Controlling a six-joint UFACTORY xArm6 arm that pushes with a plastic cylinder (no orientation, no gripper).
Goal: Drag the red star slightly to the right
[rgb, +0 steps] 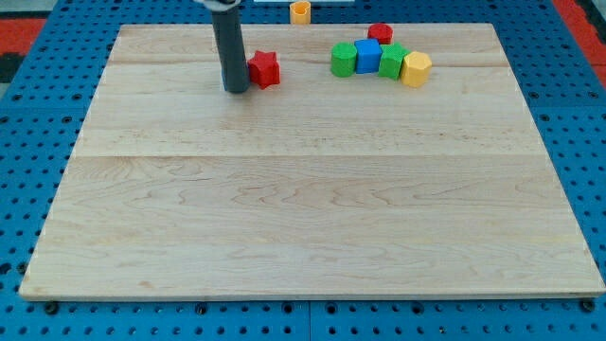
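The wooden board [312,227] lies bare along its near edge. Toward the far edge, left of centre, my tip [236,90] (a plain rod, nothing gripped) touches the left side of the red star [265,69]. Right of it cluster a green block [343,60], blue cube [368,56], second green block [392,61], yellow hexagon [416,69] and red cylinder [381,33]. Beyond the far edge stands a yellow block [300,11].
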